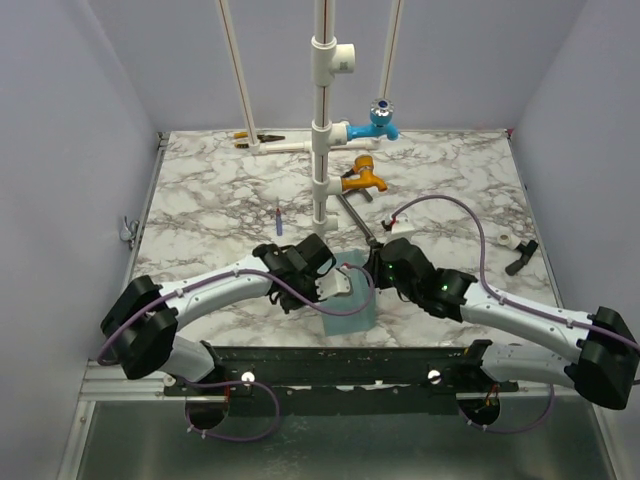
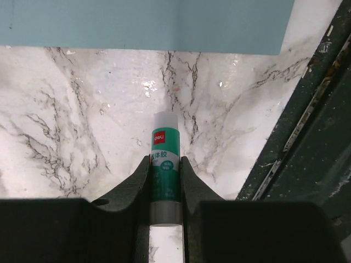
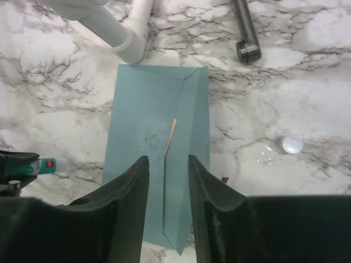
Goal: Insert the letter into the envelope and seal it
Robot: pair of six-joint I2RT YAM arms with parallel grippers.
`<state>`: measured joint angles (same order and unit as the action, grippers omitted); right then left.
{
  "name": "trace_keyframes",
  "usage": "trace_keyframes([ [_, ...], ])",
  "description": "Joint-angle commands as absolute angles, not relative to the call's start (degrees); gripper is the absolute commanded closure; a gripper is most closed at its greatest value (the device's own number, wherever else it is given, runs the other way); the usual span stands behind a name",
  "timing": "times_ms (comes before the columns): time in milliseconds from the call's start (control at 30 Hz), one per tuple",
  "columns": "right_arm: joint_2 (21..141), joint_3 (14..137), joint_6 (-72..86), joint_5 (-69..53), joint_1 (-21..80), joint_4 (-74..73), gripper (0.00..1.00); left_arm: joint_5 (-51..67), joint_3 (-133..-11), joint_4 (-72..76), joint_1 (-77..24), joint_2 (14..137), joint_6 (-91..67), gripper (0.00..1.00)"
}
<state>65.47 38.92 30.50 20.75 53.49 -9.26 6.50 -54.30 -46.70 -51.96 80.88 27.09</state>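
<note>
The teal-blue envelope [image 3: 142,109] lies flat on the marble, its flap folded over. It also shows in the top view [image 1: 350,312] and at the upper edge of the left wrist view [image 2: 142,24]. The letter is almost hidden inside; only a thin tan sliver [image 3: 170,137] shows at the flap edge. My left gripper [image 2: 165,167] is shut on a green and white glue stick [image 2: 165,159], held just beside the envelope's left edge. My right gripper [image 3: 168,164] is open, its jaws empty and well above the envelope.
A white PVC stand [image 1: 322,120] with blue and orange taps rises behind the envelope. The glue stick's white cap [image 3: 290,144] lies to the right, with a black metal tool [image 3: 245,27] beyond. A black clip [image 1: 520,257] lies far right. The dark front rail [image 2: 307,164] is close.
</note>
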Motion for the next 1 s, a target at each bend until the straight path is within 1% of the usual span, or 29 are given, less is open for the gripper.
trace_keyframes([
  [0,62.7,38.4,33.2,27.3,52.4,-18.4,0.75,4.1,-54.1,-40.8,-52.4,77.0,30.1,1.00],
  [67,63.0,36.4,33.2,25.2,50.2,-16.6,0.86,7.7,-54.9,-40.8,-50.8,75.8,27.5,1.00],
  [100,63.2,35.8,33.2,24.1,49.1,-15.6,0.89,9.8,-55.7,-40.7,-49.5,75.9,25.4,1.00],
  [200,64.1,32.8,32.9,21.3,46.5,-10.7,0.93,15.0,-55.6,-39.0,-46.9,75.7,21.0,1.00],
  [267,65.3,30.9,33.0,18.0,43.8,-7.7,0.99,16.5,-53.2,-36.0,-46.6,74.9,19.8,1.00],
  [400,69.2,30.1,32.7,15.7,42.1,-4.2,0.99,13.5,-46.7,-26.4,-46.8,75.2,17.1,1.00],
  [567,73.7,29.5,31.5,10.1,42.0,-0.5,0.99,9.4,-42.9,-21.3,-46.8,76.0,19.4,1.00],
  [667,73.9,29.3,30.4,7.9,42.0,2.7,0.99,11.6,-40.7,-16.6,-46.8,76.2,19.2,1.00],
  [867,71.0,26.9,30.0,4.1,42.2,10.0,0.99,12.0,-38.6,-14.6,-47.2,76.8,21.4,1.00],
  [967,72.3,26.2,30.2,0.5,42.2,13.3,1.00,12.2,-38.6,-14.6,-47.2,77.1,21.8,1.00],
])
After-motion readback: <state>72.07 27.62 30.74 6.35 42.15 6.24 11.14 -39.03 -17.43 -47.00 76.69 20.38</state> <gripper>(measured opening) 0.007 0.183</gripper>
